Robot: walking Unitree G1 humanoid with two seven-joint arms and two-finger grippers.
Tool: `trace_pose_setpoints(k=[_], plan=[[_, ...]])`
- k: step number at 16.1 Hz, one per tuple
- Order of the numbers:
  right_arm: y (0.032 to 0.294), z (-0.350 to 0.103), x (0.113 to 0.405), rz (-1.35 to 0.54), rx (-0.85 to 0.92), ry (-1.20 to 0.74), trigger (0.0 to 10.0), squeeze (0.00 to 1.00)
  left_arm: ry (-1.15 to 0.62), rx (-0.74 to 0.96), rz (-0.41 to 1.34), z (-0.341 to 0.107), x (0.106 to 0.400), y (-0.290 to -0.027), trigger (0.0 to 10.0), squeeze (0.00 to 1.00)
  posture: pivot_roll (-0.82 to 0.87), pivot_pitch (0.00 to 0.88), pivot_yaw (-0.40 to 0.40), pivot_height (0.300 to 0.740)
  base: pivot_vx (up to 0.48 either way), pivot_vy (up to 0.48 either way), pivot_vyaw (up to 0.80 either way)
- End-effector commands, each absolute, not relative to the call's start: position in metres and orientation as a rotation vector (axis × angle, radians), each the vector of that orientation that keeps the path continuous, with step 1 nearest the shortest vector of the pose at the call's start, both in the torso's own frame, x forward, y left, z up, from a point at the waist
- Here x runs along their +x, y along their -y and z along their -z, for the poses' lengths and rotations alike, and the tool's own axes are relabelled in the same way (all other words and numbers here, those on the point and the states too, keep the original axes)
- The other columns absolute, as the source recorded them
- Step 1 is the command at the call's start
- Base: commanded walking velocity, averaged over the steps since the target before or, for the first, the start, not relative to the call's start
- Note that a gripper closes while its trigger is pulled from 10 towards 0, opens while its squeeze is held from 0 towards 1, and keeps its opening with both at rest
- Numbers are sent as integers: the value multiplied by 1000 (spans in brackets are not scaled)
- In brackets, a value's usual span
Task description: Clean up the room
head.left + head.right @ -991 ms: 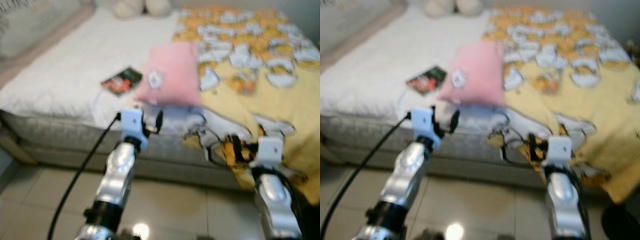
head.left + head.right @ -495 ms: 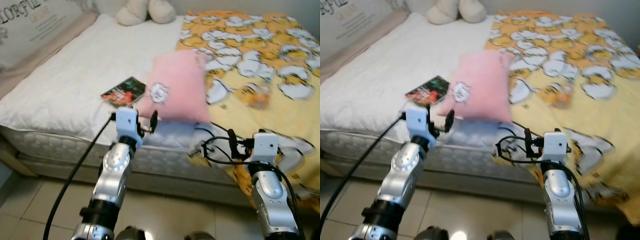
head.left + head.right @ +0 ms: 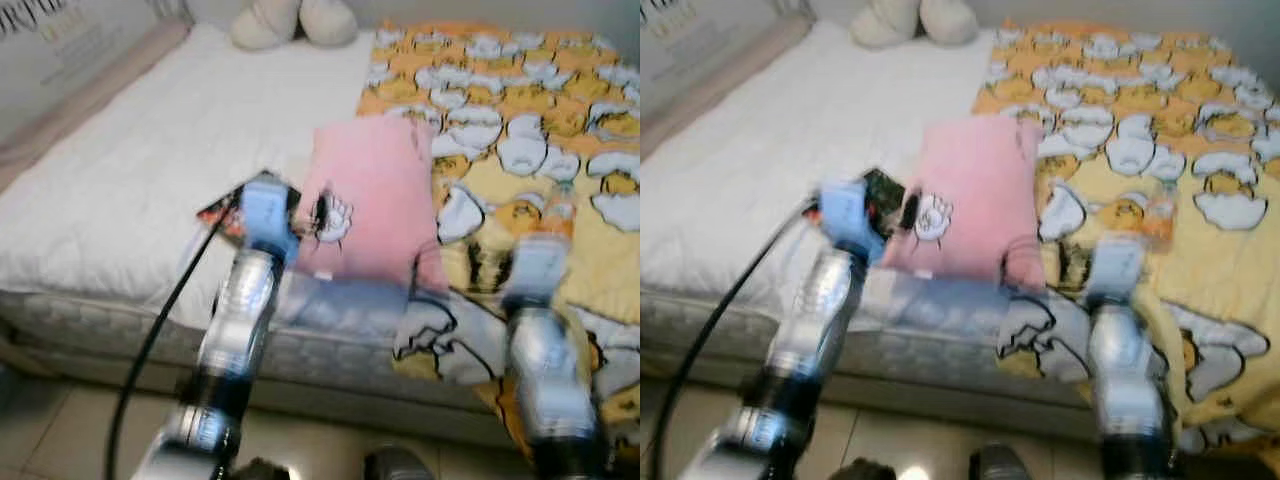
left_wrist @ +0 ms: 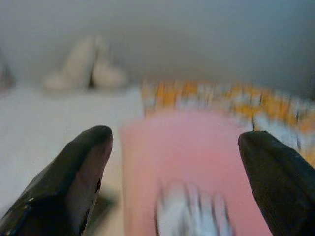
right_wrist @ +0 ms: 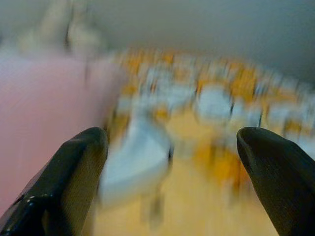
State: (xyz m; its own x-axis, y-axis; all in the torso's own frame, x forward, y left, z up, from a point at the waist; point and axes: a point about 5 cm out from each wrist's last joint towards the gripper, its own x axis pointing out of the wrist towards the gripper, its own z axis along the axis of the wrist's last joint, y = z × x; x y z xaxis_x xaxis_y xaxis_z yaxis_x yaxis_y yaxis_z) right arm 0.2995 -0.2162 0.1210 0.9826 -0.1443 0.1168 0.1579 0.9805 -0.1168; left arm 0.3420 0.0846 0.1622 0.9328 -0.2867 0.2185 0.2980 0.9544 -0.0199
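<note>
Soft matt cloth pillow (image 3: 372, 195), quilted white mattress (image 3: 130, 190), glossy floor tiles (image 3: 60, 430).

My right pincer (image 5: 172, 182) has its 2 fingers (image 5: 64, 182) spread wide, nothing between them, over a blurred yellow blanket (image 5: 206, 162); pink pillow (image 5: 44, 113) beside it.

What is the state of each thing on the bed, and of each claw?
Left claw: open, holding nothing, aimed at the pink pillow.
Right claw: open, holding nothing, over the yellow blanket.
Pink pillow: lying flat near the bed's front edge.
Yellow blanket: spread out, hanging over the front edge.
Book: lying flat beside the pillow, partly hidden by the left arm.
Plush toy: resting at the head of the bed.
</note>
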Motion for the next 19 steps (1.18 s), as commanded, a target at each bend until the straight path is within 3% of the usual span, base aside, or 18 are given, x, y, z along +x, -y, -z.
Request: trace_pose_setpoints(k=[1,3,6,10,13,16,19], plan=[[214,-142,311,156,-107,162,10000,0,193,-30,258,-163,352,-98,10000,0,-167,0,55,697,480,0,0],[226,-160,324,198,-53,164,10000,0,175,2,304,-176,366,-86,10000,0,-172,0,59,697,480,0,0],[230,-144,339,173,146,-48,10000,0,-15,-32,292,-176,388,-80,10000,0,-186,0,68,697,137,0,0],[234,-131,346,202,301,-157,10000,0,-266,-262,250,-152,398,-96,10000,0,-212,0,84,697,0,0,0],[240,-137,350,212,322,-165,10000,0,-315,-343,205,-153,401,-102,10000,0,-226,0,83,697,0,0,0],[256,-156,341,248,283,-115,10000,0,-292,-400,254,-162,404,-98,10000,0,-226,2,79,697,0,0,0],[259,-160,333,254,314,-145,10000,0,-378,-448,313,-147,397,-83,10000,0,-234,7,68,697,0,0,0]])
